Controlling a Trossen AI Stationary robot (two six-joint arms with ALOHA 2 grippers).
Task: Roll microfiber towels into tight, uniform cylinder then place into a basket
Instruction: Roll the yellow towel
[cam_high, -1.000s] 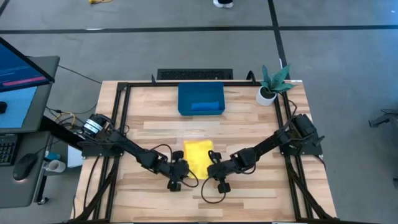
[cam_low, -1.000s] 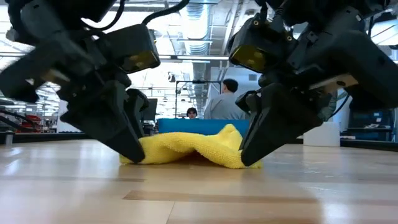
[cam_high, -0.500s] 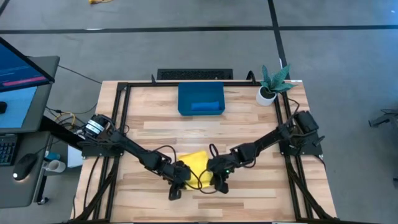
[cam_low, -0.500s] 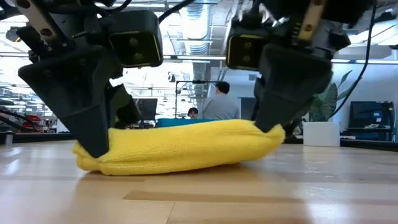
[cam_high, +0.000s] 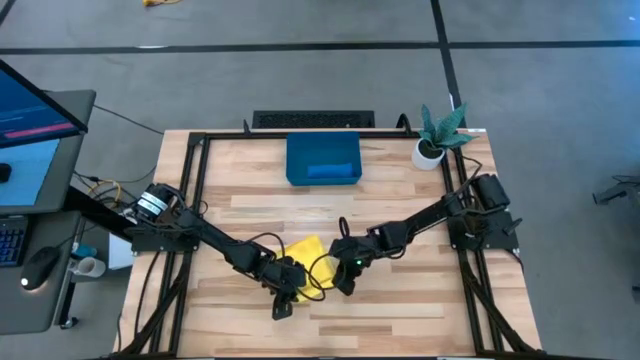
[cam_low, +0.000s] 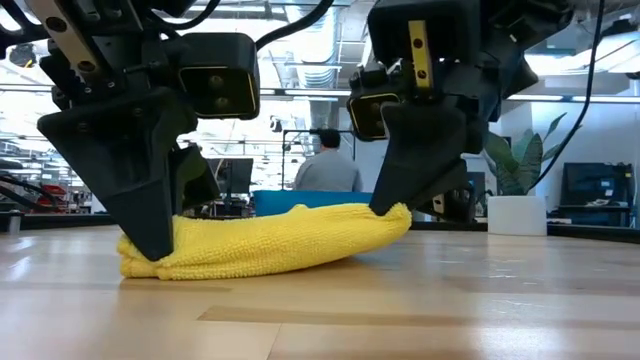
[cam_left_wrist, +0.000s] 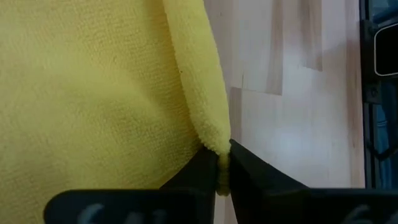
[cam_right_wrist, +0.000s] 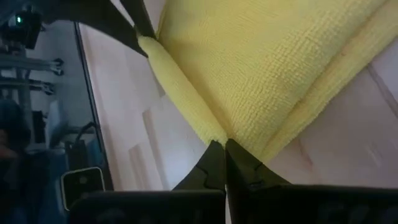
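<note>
Yellow towel (cam_high: 306, 256) lies folded on wooden table (cam_high: 400, 200), near front centre, between both arms. Left gripper (cam_left_wrist: 222, 168) pinches one folded corner, fingers clamped tight on cloth. Right gripper (cam_right_wrist: 224, 151) pinches opposite corner, fingers likewise closed on cloth. Low view: towel (cam_low: 270, 240) forms long bulging fold resting on tabletop. Dark-blue basket (cam_high: 323, 160) sits well apart at table's back, holding blue towel (cam_high: 332, 171).
</note>
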